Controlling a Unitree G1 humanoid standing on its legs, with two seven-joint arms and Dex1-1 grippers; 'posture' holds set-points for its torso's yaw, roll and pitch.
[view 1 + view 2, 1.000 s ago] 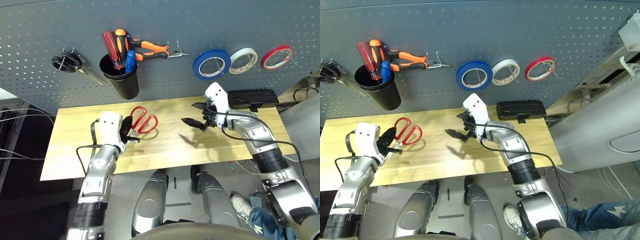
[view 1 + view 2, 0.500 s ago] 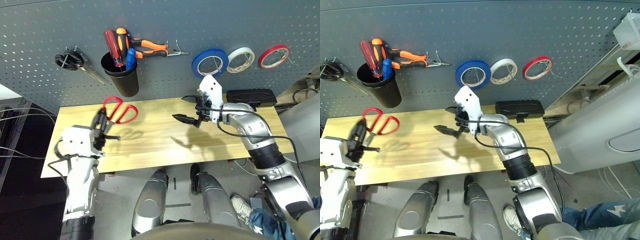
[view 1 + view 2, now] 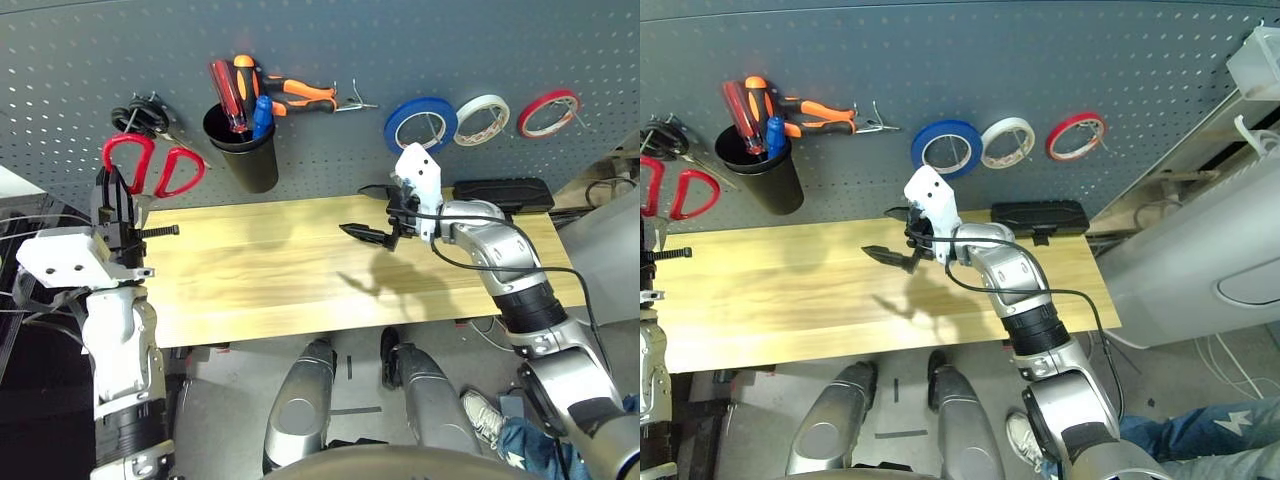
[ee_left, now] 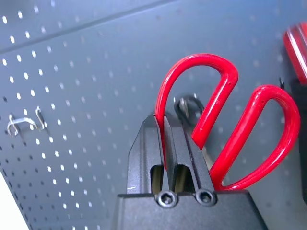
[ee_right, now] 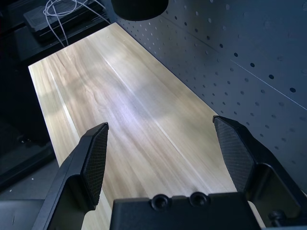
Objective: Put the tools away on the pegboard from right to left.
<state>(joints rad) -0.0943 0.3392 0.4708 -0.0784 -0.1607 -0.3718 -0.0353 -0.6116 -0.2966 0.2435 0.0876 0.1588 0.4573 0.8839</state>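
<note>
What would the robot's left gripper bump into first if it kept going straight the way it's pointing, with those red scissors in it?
Probably the pegboard. The left gripper holds the red-handled scissors with their handles leading toward the panel, close to a metal hook just behind the loops. Depth is unclear, so the hook may come first.

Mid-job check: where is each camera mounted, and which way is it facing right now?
Left eye and right eye: on the head, looking down at the pale wooden table and the dark grey-blue perforated pegboard; both silver forearms show.
Left wrist: along the left end effector, shut on the red-handled scissors, facing the pegboard.
Right wrist: along the open right end effector, facing the table.
Shared: head and left wrist views both show the scissors.
</note>
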